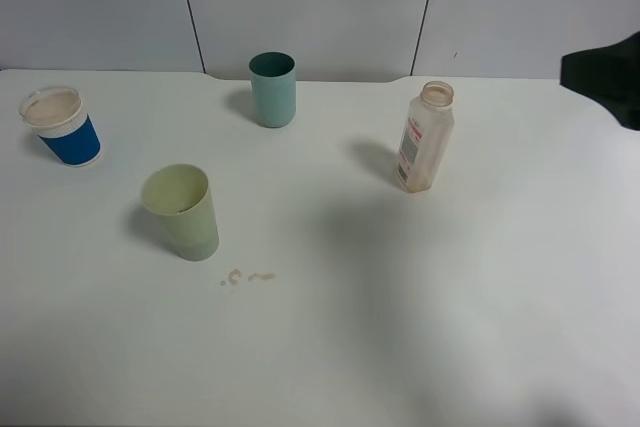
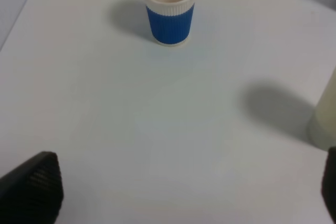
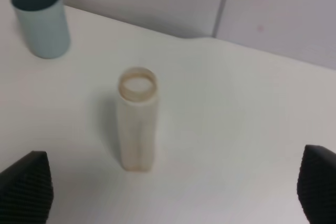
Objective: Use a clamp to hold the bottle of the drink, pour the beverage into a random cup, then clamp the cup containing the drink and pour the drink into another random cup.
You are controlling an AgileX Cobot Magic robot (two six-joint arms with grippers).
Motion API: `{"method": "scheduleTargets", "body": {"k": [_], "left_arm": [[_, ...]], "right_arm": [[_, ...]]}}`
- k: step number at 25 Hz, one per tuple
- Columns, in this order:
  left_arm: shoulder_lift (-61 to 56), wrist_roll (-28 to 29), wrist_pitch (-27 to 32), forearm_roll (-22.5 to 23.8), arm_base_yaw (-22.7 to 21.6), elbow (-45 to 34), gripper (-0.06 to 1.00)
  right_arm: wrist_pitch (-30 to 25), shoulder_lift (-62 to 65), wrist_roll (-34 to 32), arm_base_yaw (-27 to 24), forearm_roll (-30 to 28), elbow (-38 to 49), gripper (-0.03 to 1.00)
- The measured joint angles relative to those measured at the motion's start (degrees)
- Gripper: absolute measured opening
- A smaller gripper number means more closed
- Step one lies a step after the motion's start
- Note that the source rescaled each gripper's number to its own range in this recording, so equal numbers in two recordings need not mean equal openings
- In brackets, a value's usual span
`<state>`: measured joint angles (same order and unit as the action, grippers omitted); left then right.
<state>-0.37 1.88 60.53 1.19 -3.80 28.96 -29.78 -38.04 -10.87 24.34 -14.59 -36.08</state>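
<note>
The bottle (image 1: 424,139) stands upright and uncapped on the right of the white table (image 1: 450,297), looking almost empty with a brownish tinge. In the right wrist view my right gripper (image 3: 170,187) is open, with the bottle (image 3: 137,124) ahead of its fingertips and apart from them. The pale yellow-green tumbler (image 1: 182,212) stands front left; I cannot tell what is inside it. At far left stands the blue cup (image 1: 63,127) with its white rim band. My left gripper (image 2: 181,192) is open and empty, facing the blue cup (image 2: 169,11), the pale tumbler (image 2: 325,114) at its side.
A darker teal tumbler (image 1: 272,89) stands at the back centre, also in the right wrist view (image 3: 41,20). Small brown drops (image 1: 248,276) lie on the table beside the pale tumbler. A black part of the right arm (image 1: 605,77) shows at the right edge.
</note>
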Motion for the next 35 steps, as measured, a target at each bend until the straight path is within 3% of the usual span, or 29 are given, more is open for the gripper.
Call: {"method": "scheduleTargets", "body": {"k": [5, 11, 15, 18, 23, 29, 35], "left_arm": [[0.0, 0.0, 0.0, 0.0, 0.0, 0.0, 1.00], [0.0, 0.0, 0.0, 0.0, 0.0, 0.0, 1.00], [0.0, 0.0, 0.0, 0.0, 0.0, 0.0, 1.00], [0.0, 0.0, 0.0, 0.0, 0.0, 0.0, 1.00], [0.0, 0.0, 0.0, 0.0, 0.0, 0.0, 1.00], [0.0, 0.0, 0.0, 0.0, 0.0, 0.0, 1.00], [0.0, 0.0, 0.0, 0.0, 0.0, 0.0, 1.00]], "right_arm": [[-9.7, 7.5, -3.4, 0.0, -4.3, 0.0, 0.87], [-21.6, 13.7, -3.8, 0.0, -5.0, 0.0, 0.87], [-28.7, 16.5, -3.5, 0.0, -2.2, 0.0, 0.87], [-34.2, 18.1, -3.1, 0.0, 0.7, 0.0, 0.94], [-39.3, 20.8, -2.8, 0.0, 3.4, 0.0, 0.99], [-40.0, 25.1, -3.2, 0.0, 3.8, 0.3, 1.00], [-40.3, 31.2, -3.3, 0.0, 7.9, 4.7, 1.00]]}}
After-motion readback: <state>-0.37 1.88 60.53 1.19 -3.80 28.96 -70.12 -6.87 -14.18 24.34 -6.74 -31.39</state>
